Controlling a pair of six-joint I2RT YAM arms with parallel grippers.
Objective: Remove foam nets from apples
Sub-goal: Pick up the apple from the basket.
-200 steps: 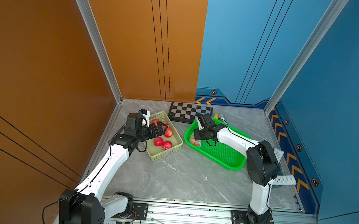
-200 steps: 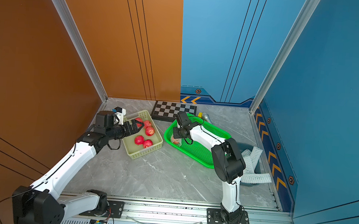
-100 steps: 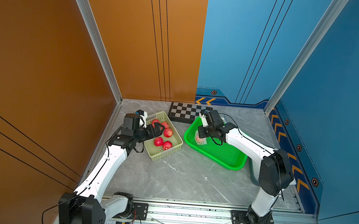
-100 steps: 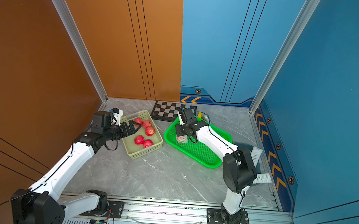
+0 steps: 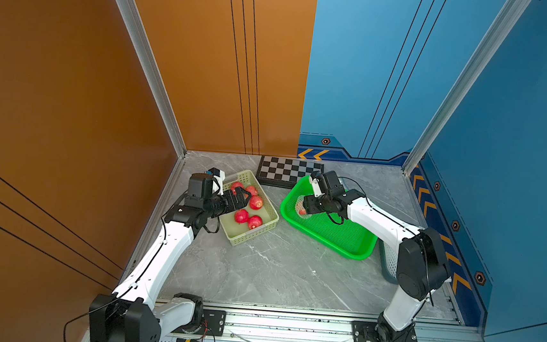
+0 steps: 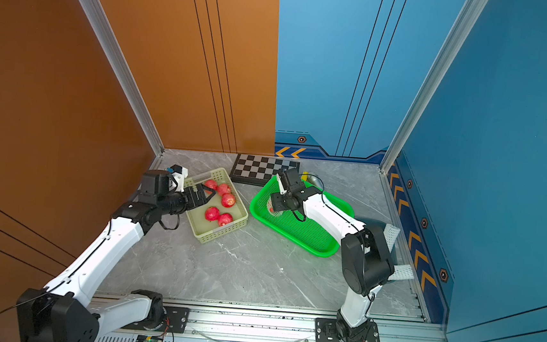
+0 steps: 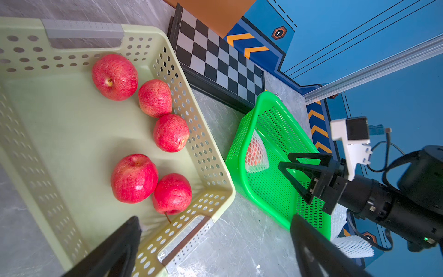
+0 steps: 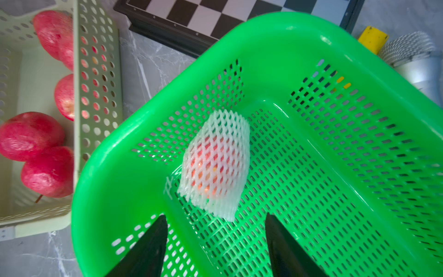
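Observation:
One apple in its white foam net [image 8: 215, 163] lies in a corner of the green basket [image 8: 311, 31]; both top views show it [image 5: 301, 205] [image 6: 271, 206]. My right gripper [image 8: 215, 217] is open just short of the net's end, with nothing between its fingers. Several bare red apples [image 5: 256, 202] [image 7: 134, 178] lie in the pale yellow-green basket [image 5: 250, 240]. My left gripper [image 7: 215, 217] is open and empty over that basket's left end. Loose foam nets [image 6: 390, 233] lie behind my right arm.
A chessboard [image 5: 288, 173] lies against the back wall behind both baskets. A yellow block [image 8: 372, 38] and a silver object [image 8: 417, 62] sit behind the green basket. Walls close in left, back and right. My right arm's elbow [image 5: 421, 270] stands at the right.
My right gripper went from shut to open, and the netted apple now lies free in the green basket. My right arm rose slightly. My left gripper drew back slightly, still open.

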